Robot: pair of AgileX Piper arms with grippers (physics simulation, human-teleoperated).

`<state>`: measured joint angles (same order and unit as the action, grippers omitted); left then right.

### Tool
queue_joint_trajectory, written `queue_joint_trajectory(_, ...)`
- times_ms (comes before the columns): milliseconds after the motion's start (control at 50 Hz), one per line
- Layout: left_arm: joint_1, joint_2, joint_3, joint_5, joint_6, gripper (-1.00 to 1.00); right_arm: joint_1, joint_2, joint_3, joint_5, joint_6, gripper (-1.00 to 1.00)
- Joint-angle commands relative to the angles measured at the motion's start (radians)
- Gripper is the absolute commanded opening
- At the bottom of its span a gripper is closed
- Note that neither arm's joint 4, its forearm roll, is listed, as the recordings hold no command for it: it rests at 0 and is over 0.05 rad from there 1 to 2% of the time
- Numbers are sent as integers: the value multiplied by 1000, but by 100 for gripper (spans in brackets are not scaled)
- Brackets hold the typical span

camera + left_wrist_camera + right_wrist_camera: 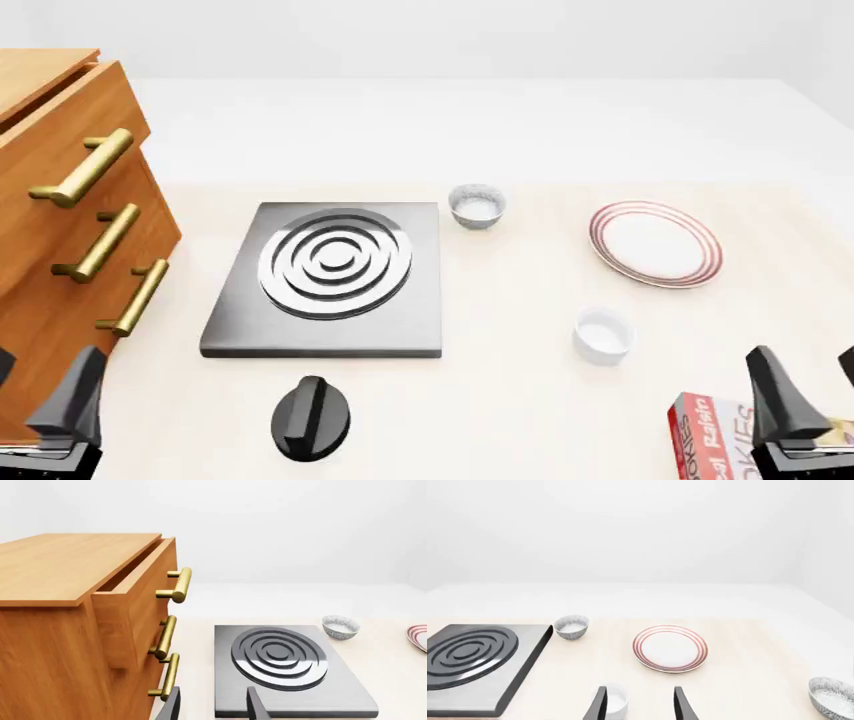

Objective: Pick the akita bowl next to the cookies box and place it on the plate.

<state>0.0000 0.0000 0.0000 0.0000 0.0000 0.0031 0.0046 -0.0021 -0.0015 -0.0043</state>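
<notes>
Pale wooden table (534, 400) fills the front view. Orange-brown wooden drawer cabinet with brass bar handles (60, 230) sits at the left edge, cut off by the frame; left wrist view shows its top drawer pulled partly out. Brushed grey metal stove slab with concentric ring burner (330, 275) is left of centre, whole in the front and left wrist views, clipped in the right wrist view. Round white plate with thin red-pink rim rings (655, 243) lies upper right, bare; only its edge shows in the left wrist view. Red cardboard cookies box (707, 440) is at the bottom right corner, mostly cut off and part-hidden behind the right gripper (639, 702); readable text is "Raisin" plus part of "COOKIES". Black round stove knob (311, 417) sits bottom centre-left. One grey-and-white speckled bowl (477, 206) stands at top centre, just beside the stove's far right corner. The akita bowl next to the box (832, 697) is out of the front view, visible only at the lower right edge of the right wrist view, cropped, resting on the table well apart from the plate. Plain smooth white cup (602, 335) stands below the plate. Right gripper's fingers are spread, empty, framing the cup. Left gripper (212, 705) likewise spread, nothing between its fingers.
</notes>
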Motion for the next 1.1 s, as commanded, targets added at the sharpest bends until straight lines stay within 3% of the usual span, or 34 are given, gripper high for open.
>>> queue_joint_trajectory(20,0,0,0,0,0,100,10,28,-3,-17,-28,100)
queue_joint_trajectory(80,0,0,0,0,0,100,12,52,-2,-33,-37,100)
queue_joint_trajectory(140,0,0,0,0,0,100,17,191,-4,-124,-72,100)
queue_joint_trajectory(160,0,0,0,0,0,100,26,266,-5,-168,-56,100)
queue_joint_trajectory(200,0,0,0,0,0,100,35,280,-8,-179,-51,100)
queue_joint_trajectory(320,0,0,0,0,0,100,27,284,-113,-48,-38,100)
queue_joint_trajectory(340,0,0,0,0,0,100,65,346,-142,-27,-4,100)
queue_joint_trajectory(520,0,0,0,0,0,100,42,377,-254,118,-61,100)
queue_joint_trajectory(580,0,0,0,0,0,100,29,407,-282,145,-82,100)
queue_joint_trajectory(780,0,0,0,0,0,100,-39,462,-386,267,-78,100)
queue_joint_trajectory(1100,0,0,0,0,0,100,-168,585,-509,364,-84,100)
